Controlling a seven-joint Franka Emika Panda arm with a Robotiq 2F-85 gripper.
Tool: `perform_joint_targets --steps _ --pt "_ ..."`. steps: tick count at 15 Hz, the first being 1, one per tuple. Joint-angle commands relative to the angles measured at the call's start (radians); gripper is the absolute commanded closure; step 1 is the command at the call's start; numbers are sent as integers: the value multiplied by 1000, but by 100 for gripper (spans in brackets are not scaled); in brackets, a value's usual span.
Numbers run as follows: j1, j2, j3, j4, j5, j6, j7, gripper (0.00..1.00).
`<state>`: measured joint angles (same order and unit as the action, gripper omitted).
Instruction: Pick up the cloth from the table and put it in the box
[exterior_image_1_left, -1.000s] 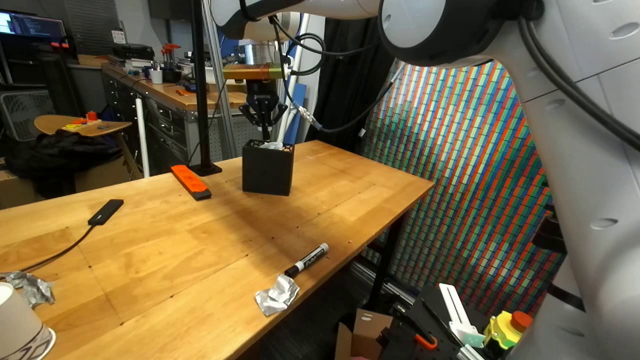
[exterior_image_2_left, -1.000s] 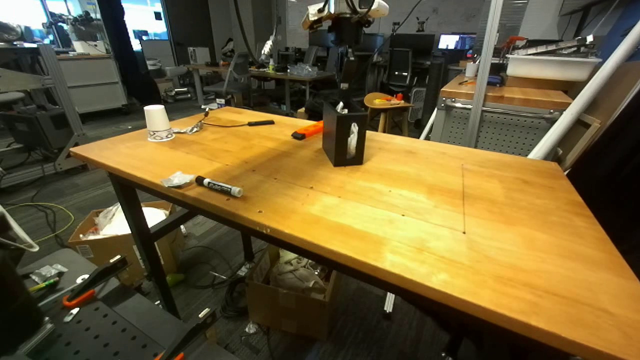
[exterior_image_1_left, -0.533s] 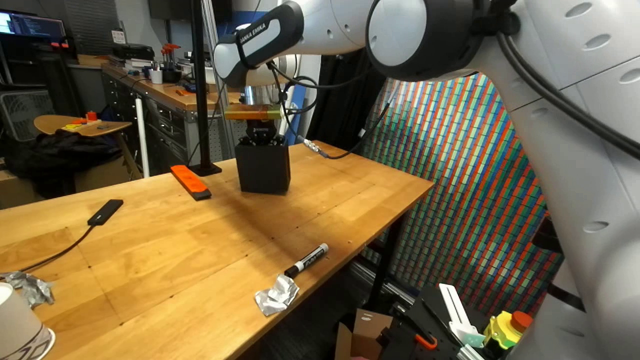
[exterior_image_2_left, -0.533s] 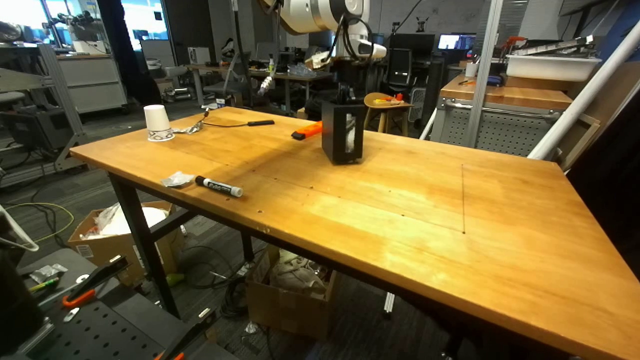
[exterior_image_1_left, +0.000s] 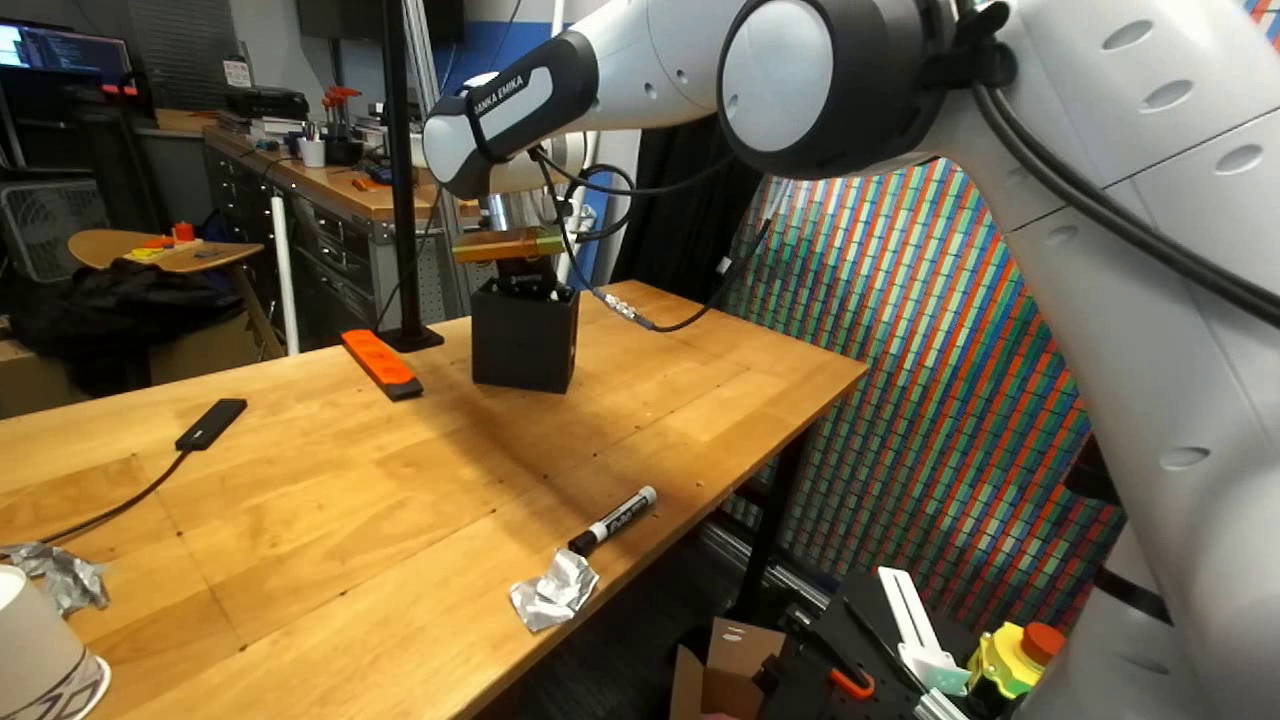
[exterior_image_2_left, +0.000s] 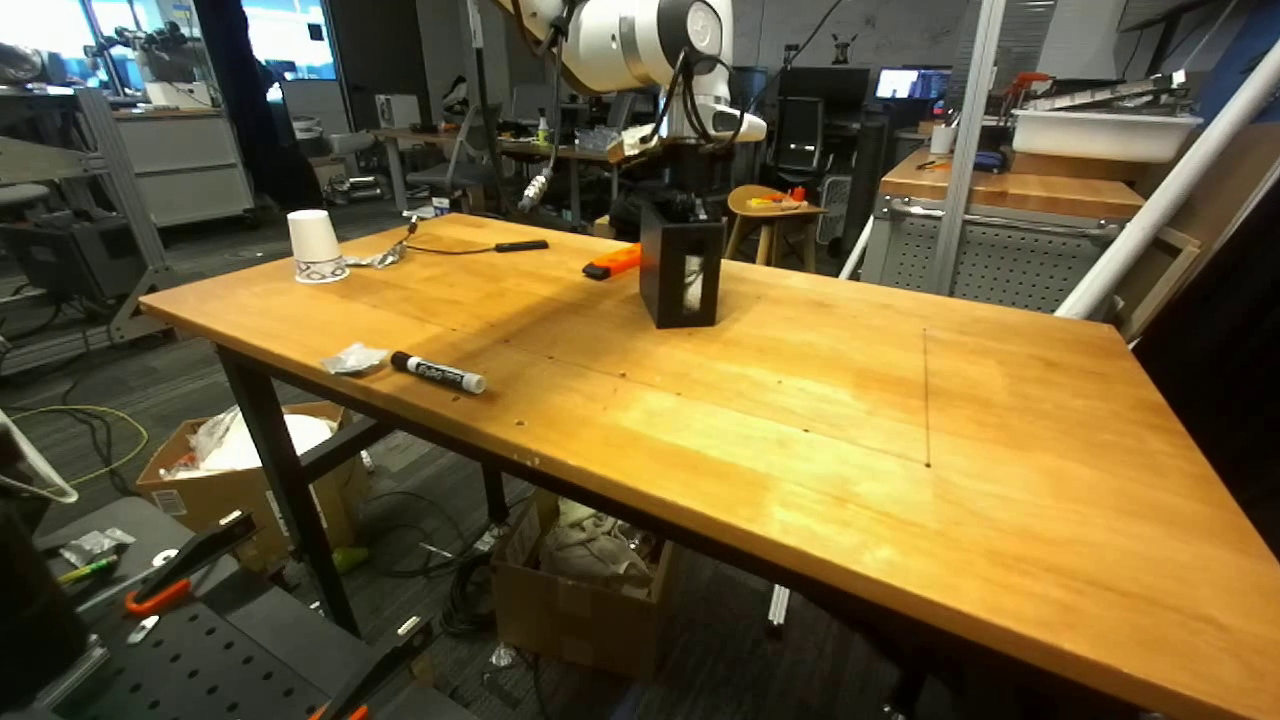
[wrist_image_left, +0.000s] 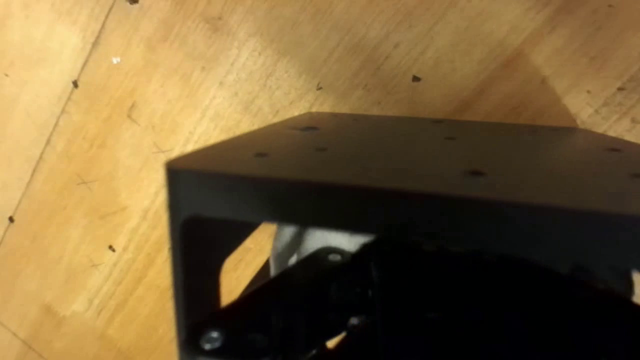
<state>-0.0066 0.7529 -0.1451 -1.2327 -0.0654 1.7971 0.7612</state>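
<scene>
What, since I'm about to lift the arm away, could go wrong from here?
Lifting may snag, drag or tip the black box, since the gripper sits down in its mouth. The grip is hidden, so if it holds the white cloth, visible through the box's side, that could come out too. The slack cable, looping low in an exterior view, might catch during the move.

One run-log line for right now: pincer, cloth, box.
pincer: partly inside black box, jaws hidden | cloth: white, inside box, seen through slotted side | grip: cannot tell | box: upright on wooden table
</scene>
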Motion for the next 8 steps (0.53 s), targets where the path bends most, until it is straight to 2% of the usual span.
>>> perform_joint_targets --steps 1,8 --pt "22 40 -16 59 -36 -41 1 96" --pt "16 -42 -34 108 -50 -47 22 96"
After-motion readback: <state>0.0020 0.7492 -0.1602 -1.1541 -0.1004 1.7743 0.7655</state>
